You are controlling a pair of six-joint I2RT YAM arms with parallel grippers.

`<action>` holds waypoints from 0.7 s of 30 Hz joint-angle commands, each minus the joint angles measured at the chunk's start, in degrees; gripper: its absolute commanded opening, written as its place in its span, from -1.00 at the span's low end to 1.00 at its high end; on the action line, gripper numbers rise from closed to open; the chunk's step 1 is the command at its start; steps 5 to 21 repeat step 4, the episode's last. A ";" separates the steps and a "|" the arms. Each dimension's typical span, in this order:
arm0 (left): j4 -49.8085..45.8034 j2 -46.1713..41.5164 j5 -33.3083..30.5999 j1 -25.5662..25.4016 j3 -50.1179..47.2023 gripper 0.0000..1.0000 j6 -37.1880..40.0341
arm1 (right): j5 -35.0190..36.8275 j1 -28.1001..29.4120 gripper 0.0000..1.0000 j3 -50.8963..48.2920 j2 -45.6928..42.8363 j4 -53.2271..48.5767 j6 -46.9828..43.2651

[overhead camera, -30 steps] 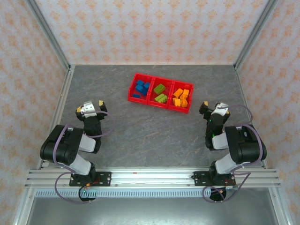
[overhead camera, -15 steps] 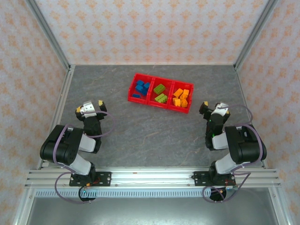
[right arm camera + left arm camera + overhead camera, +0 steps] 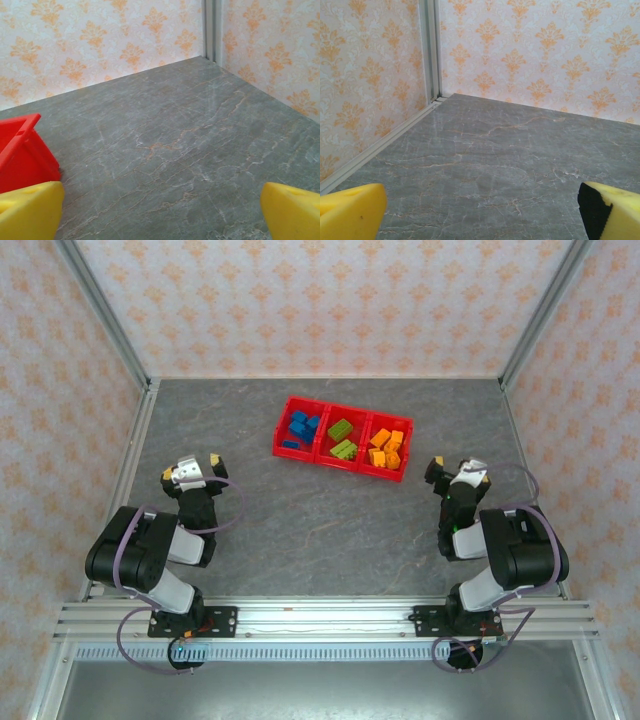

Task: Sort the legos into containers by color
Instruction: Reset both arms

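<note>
We saw the legos (image 3: 342,438) sorted blue, green, orange in the red tray (image 3: 320,437), far-centre on the table (image 3: 300,525). Right gripper (image 3: 457,466) sat near its right end, left gripper (image 3: 190,464) well off, both spread wide and empty.

containers (image 3: 320,438) far-centre on table (image 3: 300,530) | legos (image 3: 340,428) in all three | left end effector (image 3: 190,466) near-left | right end effector (image 3: 457,468) near-right

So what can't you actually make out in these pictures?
- Top view: the orange bricks lie piled in the tray, too small and too crowded to count; the studs on them are also too small to see.
- Right wrist view: the left edge cuts off the tray, and its wall hides what is inside.
- Wrist views: the bottom edge cuts off the fingers of the left pincer and the right pincer.
</note>
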 commanded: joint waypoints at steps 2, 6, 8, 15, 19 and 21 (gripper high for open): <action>2.59 0.46 -0.66 0.12 -0.29 0.99 0.34 | -6.38 -0.29 1.00 0.58 -0.69 1.84 -3.07; 2.61 0.46 -0.75 0.12 -0.29 0.99 0.34 | -6.40 -0.28 1.00 0.63 -0.89 1.57 -3.07; 2.61 0.46 -0.75 0.12 -0.29 0.99 0.34 | -6.40 -0.28 1.00 0.63 -0.89 1.57 -3.07; 2.61 0.46 -0.75 0.12 -0.29 0.99 0.34 | -6.40 -0.28 1.00 0.63 -0.89 1.57 -3.07; 2.61 0.46 -0.75 0.12 -0.29 0.99 0.34 | -6.40 -0.28 1.00 0.63 -0.89 1.57 -3.07; 2.61 0.46 -0.75 0.12 -0.29 0.99 0.34 | -6.40 -0.28 1.00 0.63 -0.89 1.57 -3.07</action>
